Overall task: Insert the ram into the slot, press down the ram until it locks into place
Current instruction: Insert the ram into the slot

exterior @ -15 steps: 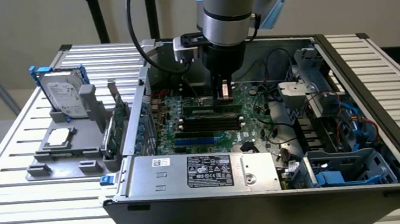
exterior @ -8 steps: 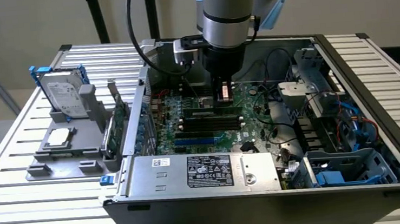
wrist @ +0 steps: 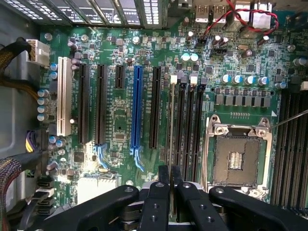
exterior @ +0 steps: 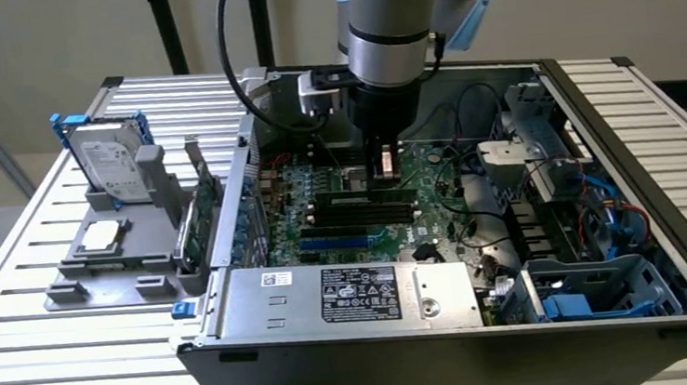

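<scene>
The ram (wrist: 172, 120) shows edge-on as a thin pale line held above the black memory slots (wrist: 186, 125). In the exterior view the ram (exterior: 347, 195) is a green strip with dark chips at the far side of the black slots (exterior: 364, 214) on the motherboard (exterior: 317, 181). My gripper (wrist: 171, 185) hangs straight down over the slots, its two black fingers (wrist: 163, 180) pressed close on either side of the ram's edge. From the exterior view the gripper (exterior: 382, 178) meets the ram near its middle.
The open computer case (exterior: 639, 157) walls in the board. A CPU socket (wrist: 238, 154) lies beside the slots, with a blue expansion slot (wrist: 136, 106) on the other side. Cables (exterior: 594, 203) and a drive cage crowd the exterior view's right. A hard drive (exterior: 111, 166) stands on a grey holder outside.
</scene>
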